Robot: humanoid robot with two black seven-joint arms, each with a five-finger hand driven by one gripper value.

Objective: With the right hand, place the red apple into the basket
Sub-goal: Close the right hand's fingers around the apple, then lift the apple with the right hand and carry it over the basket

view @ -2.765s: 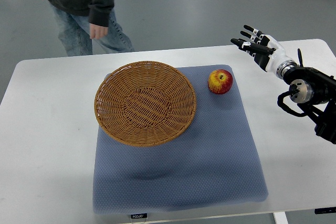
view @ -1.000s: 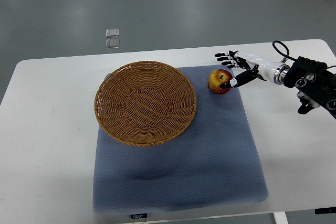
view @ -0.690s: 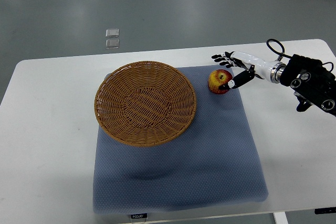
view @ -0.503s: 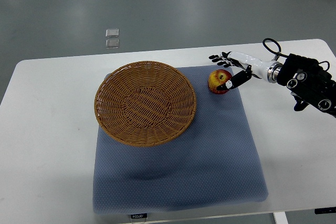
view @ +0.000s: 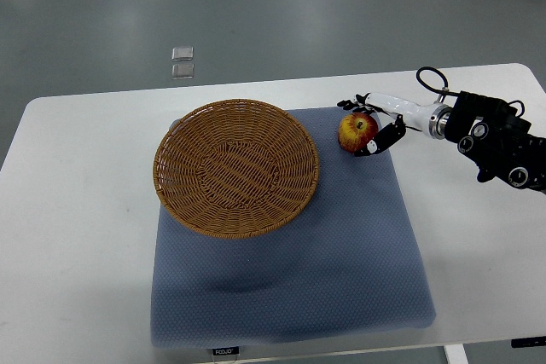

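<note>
A red and yellow apple (view: 355, 132) sits on the blue-grey mat (view: 290, 279), just right of the round wicker basket (view: 171, 138). The basket holds nothing. My right hand (view: 355, 128) comes in from the right edge and reaches around the apple. Its fingers (view: 349, 104) curl over the apple's far side and the thumb (view: 374, 147) is at its near right side. The apple still rests on the mat. My left arm does not show.
The mat lies on a white table (view: 77, 236) whose front edge runs along the bottom of the picture. My right forearm (view: 499, 138) hangs over the table's right part. Two small clear objects (view: 182, 61) lie on the floor beyond the table.
The right hand has moved left onto the apple and its fingers are around it, still open. The person who stood behind the table has left the view.
</note>
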